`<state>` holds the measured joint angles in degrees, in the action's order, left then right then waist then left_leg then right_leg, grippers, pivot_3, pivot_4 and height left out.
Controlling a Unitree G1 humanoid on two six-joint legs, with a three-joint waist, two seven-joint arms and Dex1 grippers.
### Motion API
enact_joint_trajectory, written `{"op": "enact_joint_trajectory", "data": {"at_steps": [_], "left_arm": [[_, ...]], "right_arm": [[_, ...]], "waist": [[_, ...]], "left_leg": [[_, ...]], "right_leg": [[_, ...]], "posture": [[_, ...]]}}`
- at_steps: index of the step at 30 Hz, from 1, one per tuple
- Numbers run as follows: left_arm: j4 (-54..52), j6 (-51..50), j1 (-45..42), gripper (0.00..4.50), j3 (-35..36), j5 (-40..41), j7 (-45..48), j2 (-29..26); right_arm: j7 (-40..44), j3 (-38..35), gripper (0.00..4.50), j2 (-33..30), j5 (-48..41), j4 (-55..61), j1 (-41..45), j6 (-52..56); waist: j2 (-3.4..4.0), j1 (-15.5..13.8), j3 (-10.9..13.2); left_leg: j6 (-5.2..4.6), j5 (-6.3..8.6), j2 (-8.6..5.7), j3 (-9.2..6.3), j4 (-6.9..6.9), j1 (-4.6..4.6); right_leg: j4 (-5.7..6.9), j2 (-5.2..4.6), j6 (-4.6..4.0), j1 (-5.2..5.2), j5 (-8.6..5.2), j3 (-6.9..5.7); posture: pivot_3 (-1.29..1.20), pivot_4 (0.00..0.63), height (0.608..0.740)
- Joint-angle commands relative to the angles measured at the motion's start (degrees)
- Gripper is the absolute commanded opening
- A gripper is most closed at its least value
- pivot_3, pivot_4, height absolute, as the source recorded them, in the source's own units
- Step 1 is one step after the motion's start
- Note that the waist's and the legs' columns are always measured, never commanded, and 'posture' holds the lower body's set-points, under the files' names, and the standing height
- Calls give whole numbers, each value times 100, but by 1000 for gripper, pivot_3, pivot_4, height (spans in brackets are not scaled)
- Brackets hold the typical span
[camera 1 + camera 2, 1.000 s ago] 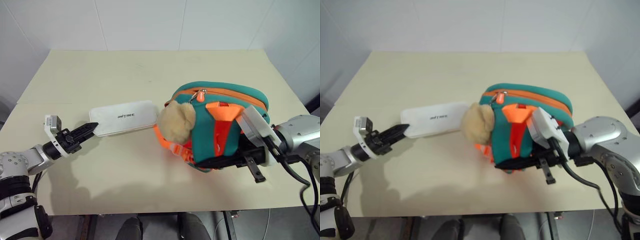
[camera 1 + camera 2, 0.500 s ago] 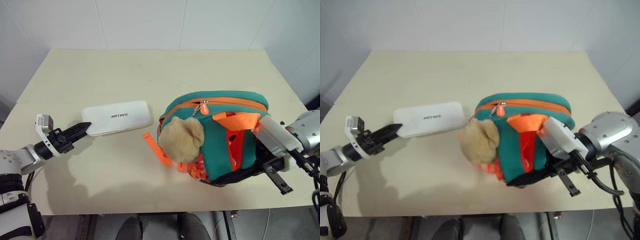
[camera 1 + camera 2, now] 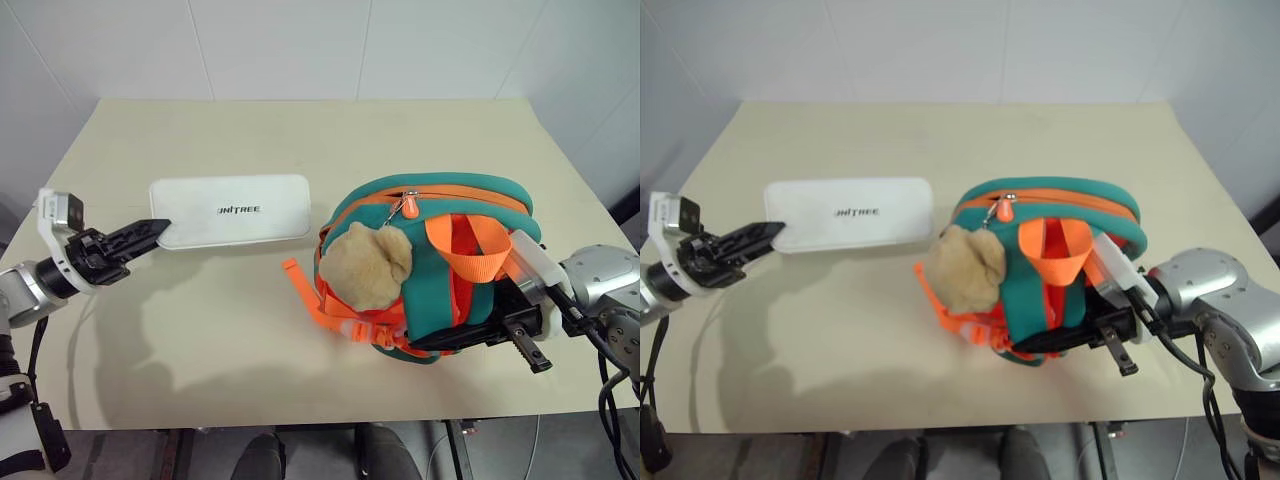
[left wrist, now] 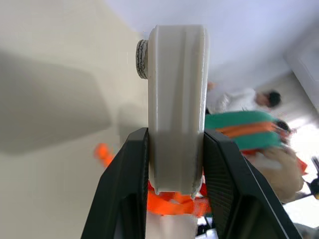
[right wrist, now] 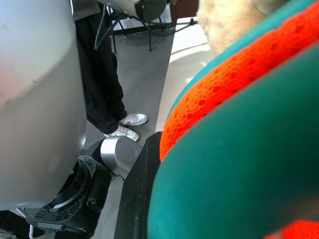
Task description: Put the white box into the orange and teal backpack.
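Note:
The white box (image 3: 232, 209) hangs level above the table's left half and throws a shadow below. My left gripper (image 3: 150, 228) is shut on its left end. In the left wrist view the box (image 4: 175, 94) stands end-on between the two black fingers (image 4: 124, 189). The orange and teal backpack (image 3: 440, 250) sits upright at the right, its tan plush bear (image 3: 365, 264) facing the box. My right gripper (image 3: 482, 335) is shut on the backpack's lower right side. In the right wrist view its fabric (image 5: 239, 149) presses against a black finger (image 5: 135, 199).
The beige table (image 3: 300, 140) runs back to a white wall. Loose orange straps (image 3: 318, 300) trail from the backpack toward the table's middle. A person's legs (image 5: 107, 89) stand on the floor beyond the table edge.
My left gripper has lifted the white box off the table. The backpack has been tipped more upright and the bear has swung.

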<state>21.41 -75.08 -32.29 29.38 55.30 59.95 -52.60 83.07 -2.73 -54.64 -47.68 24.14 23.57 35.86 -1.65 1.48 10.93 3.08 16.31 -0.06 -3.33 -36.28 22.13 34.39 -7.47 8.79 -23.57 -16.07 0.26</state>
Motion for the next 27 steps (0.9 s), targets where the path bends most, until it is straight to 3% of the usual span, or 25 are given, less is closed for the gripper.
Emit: {"op": "enact_joint_trajectory", "data": {"at_steps": [1, 12, 16, 27], "left_arm": [[-804, 292, 61, 1217, 198, 221, 376, -271], [-1661, 1797, 121, 1216, -95, -165, 858, -284], [-1772, 2429, 58, 1215, -531, -543, 1200, -386], [-1686, 2978, -834, 1214, -1170, -849, 1916, -850]], "right_arm": [[11, -8, 561, 65, 54, -35, 25, -134], [-122, 85, 561, 222, 200, -132, 133, -137], [-180, 100, 561, 242, 246, -139, 142, -146], [-320, 131, 561, 371, 340, -184, 192, -155]], "waist": [[0, 0, 0], [0, -6, 0], [0, -10, 0], [1, -32, 0]], "left_leg": [[0, 0, 0, 0, -1, 0], [1, -1, 0, 1, -7, 0], [1, -1, 0, 1, -9, 1], [-4, 2, -1, 0, -17, 3]], "right_leg": [[0, 0, 0, 0, 0, 0], [2, 0, -1, 2, 0, 2], [3, 1, -1, 2, 0, 2], [9, 3, 0, 4, 0, 2]], "posture": [[0, 150, 740], [0, 150, 740], [0, 150, 740], [0, 150, 740]]}}
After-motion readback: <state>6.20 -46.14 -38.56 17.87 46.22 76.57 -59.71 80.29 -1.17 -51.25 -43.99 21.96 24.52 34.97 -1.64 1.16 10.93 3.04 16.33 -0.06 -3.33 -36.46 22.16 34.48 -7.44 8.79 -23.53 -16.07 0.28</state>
